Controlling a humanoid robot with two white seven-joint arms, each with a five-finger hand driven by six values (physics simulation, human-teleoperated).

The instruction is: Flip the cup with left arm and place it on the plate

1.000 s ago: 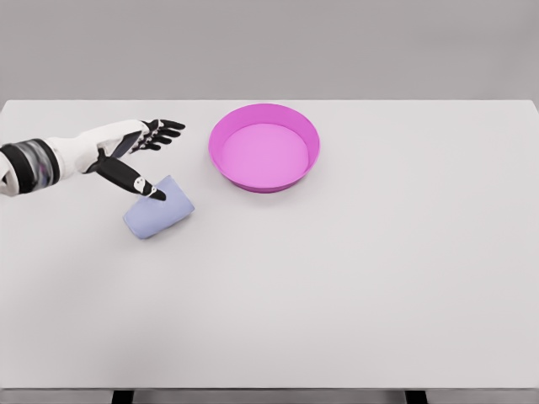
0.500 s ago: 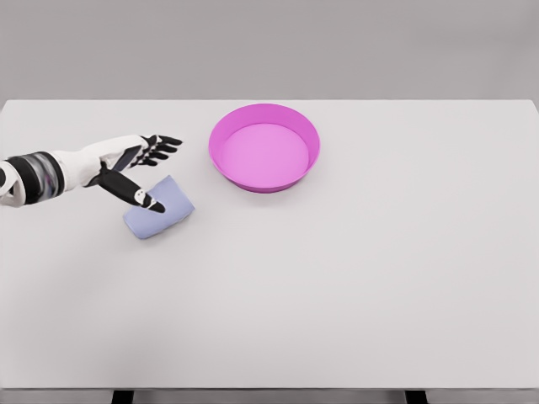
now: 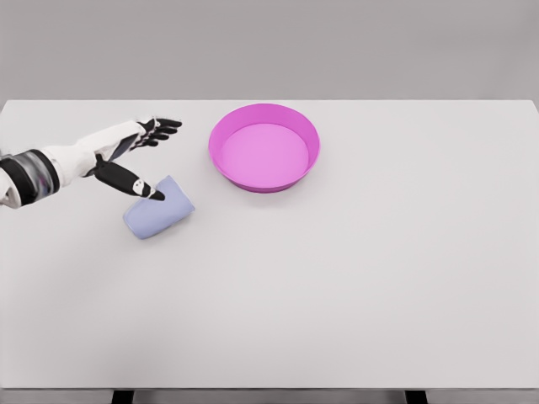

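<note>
A pale blue cup [image 3: 160, 209] lies on its side on the white table [image 3: 337, 278], left of the middle. A pink round plate [image 3: 264, 146] with a raised rim sits behind and to the right of it. My left hand [image 3: 145, 156] hovers just above and behind the cup, fingers spread and holding nothing. Its thumb tip [image 3: 155, 194] shows in front of the cup's upper edge; I cannot tell whether it touches. The other fingertips [image 3: 168, 124] point toward the plate. The right arm is out of view.
The left hand dipped slightly toward the cup half a second ago and has since lifted back up a little. The cup and plate have not moved.
</note>
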